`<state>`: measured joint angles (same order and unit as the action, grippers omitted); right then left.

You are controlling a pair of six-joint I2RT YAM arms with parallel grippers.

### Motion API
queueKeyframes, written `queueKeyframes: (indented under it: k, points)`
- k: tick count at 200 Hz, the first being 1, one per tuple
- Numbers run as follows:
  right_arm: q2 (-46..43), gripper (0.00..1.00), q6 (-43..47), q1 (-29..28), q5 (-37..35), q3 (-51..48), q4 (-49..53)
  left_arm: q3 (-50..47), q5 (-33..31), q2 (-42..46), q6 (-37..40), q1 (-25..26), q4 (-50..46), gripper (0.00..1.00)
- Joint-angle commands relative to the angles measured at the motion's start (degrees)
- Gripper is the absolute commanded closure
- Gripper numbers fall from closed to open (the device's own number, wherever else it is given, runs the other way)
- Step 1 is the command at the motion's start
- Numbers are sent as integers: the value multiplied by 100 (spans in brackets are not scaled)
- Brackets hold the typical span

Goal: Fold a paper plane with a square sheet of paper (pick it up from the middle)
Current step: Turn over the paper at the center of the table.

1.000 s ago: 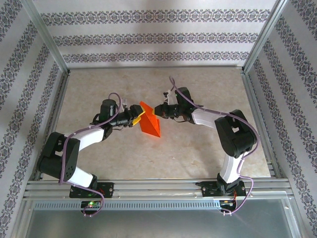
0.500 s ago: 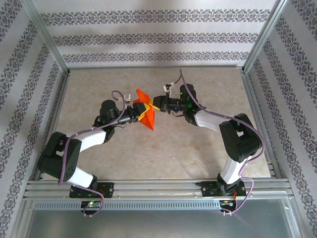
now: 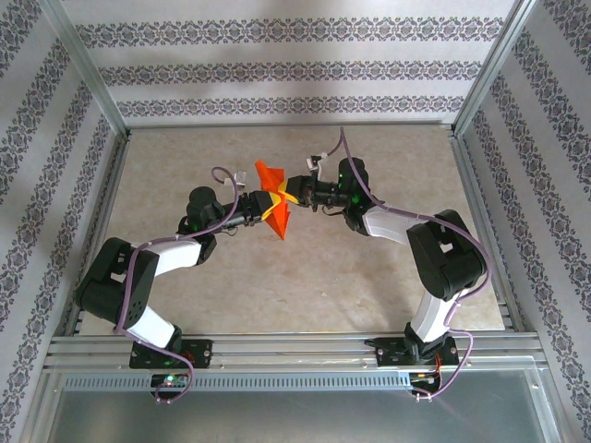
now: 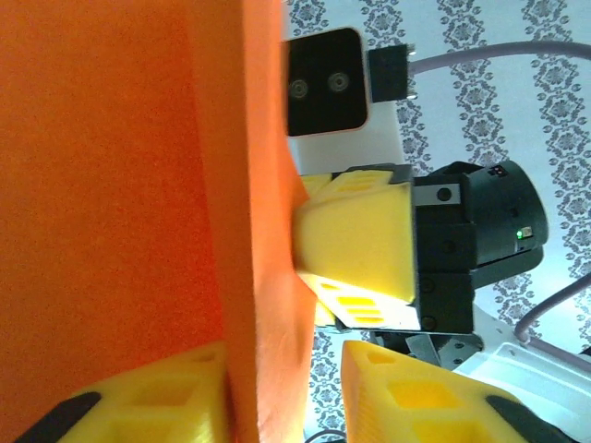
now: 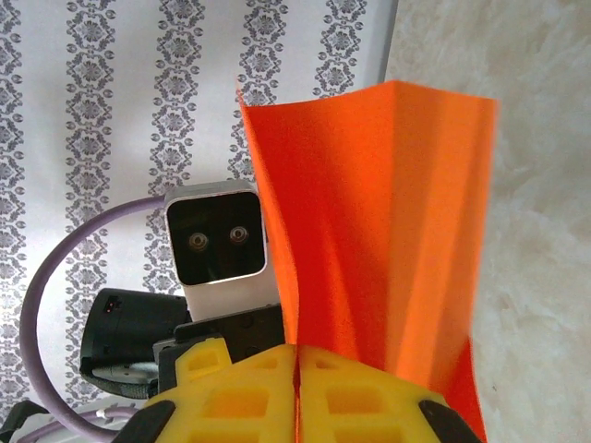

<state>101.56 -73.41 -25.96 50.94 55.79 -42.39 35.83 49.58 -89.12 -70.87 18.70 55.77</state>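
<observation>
The square sheet of paper is folded into a narrow orange-red paper plane (image 3: 277, 221) and hangs above the table's middle, point down, between both grippers. My right gripper (image 3: 292, 192) comes from the right and is shut on its edge. In the right wrist view the plane (image 5: 388, 212) rises out of the closed seam of that gripper (image 5: 297, 355). My left gripper (image 3: 266, 205) comes from the left. In its wrist view the plane (image 4: 111, 185) stands between its jaws (image 4: 282, 369), against one finger (image 4: 138, 397). A gap separates it from the other finger (image 4: 434, 397).
The beige tabletop (image 3: 305, 277) lies below the held paper. Metal frame rails (image 3: 102, 101) and patterned walls close it in on three sides. A rail (image 3: 295, 346) runs along the near edge by the arm bases.
Both grippers have carried the paper up and toward the back of the table, turning it more upright. The left jaws have narrowed around it. The right gripper stays shut on it.
</observation>
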Motion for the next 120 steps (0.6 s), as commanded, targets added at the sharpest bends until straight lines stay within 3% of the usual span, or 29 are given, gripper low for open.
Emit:
queueKeyframes:
  k: [1, 62, 84, 99, 120]
  points:
    - [82, 89, -78, 69, 118, -76, -279, 183, 132, -14, 86, 51, 378, 72]
    - [-95, 71, 199, 260, -37, -274, -51, 309, -1, 103, 481, 46, -480, 87]
    - [-285, 63, 494, 425, -192, -433, 305, 340, -73, 161, 650, 46, -821, 88]
    - [-480, 59, 859, 549, -361, -536, 731, 436, -155, 228, 952, 37, -1412, 90]
    - [-844, 53, 1583, 678, -747, -636, 1638, 756, -450, 445, 1809, 37, -2967, 90]
